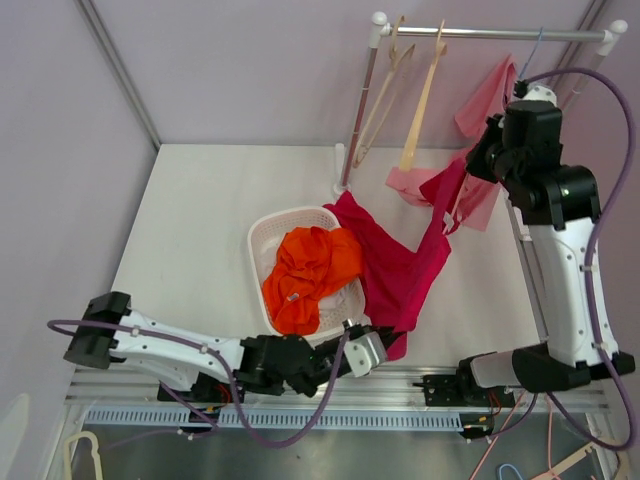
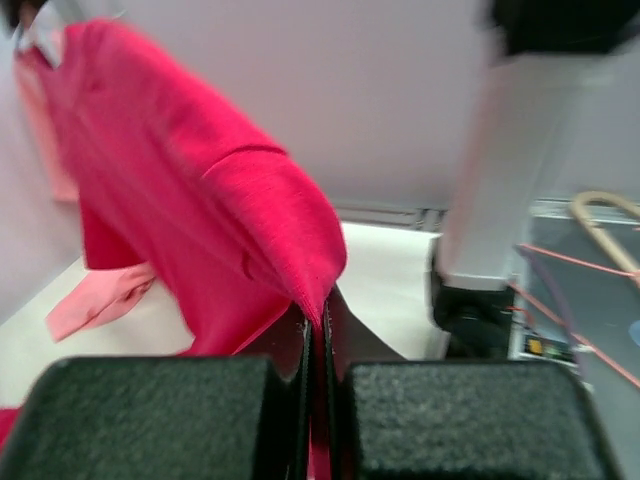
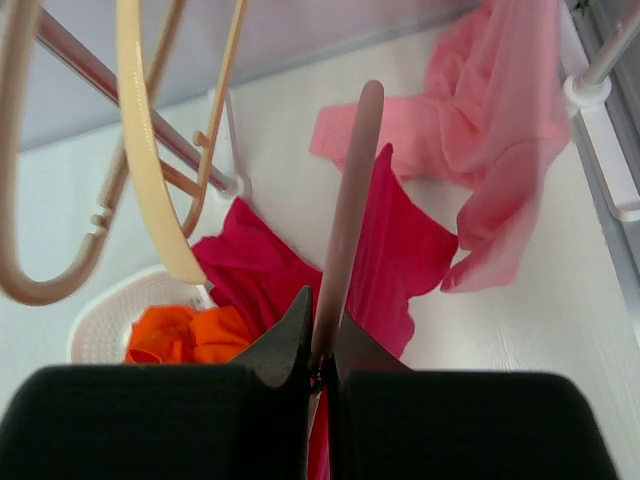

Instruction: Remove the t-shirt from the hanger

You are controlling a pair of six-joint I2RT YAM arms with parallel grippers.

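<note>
Top view. The crimson t-shirt (image 1: pixel 400 265) is strung out across the desk (image 1: pixel 200 220), from 2 o'clock down to 6 o'clock. The right hand (image 1: pixel 474 168) is up at 2 o'clock at the shirt's high end, below the rail (image 1: pixel 490 33). The left hand (image 1: pixel 385 345) is at 6 o'clock, at the shirt's lower hem. A white basket (image 1: pixel 258 240) with an orange garment (image 1: pixel 305 275) sits at the shirt's 9 o'clock, and the cloth laps its rim. A pink garment (image 1: pixel 485 110) hangs at 1 o'clock, and bare hangers (image 1: pixel 420 110) are at 12.

Left wrist. The left hand (image 2: pixel 316 320) is closed, with a fold of t-shirt (image 2: pixel 200 220) pinched between the fingers. The cloth rises away toward 10 o'clock. The pink garment (image 2: pixel 95 300) lies at 9 o'clock.

Right wrist. The right hand (image 3: pixel 320 350) is clamped on the brown arm of the hanger (image 3: pixel 350 190), which runs up to 12 o'clock. The t-shirt (image 3: pixel 390 250) drapes on both sides of that arm, touching it. The basket (image 3: pixel 110 320) and orange garment (image 3: pixel 180 335) are at 8 o'clock, the pink garment (image 3: pixel 490 130) at 2 and the bare hangers (image 3: pixel 145 150) at 10.
</note>
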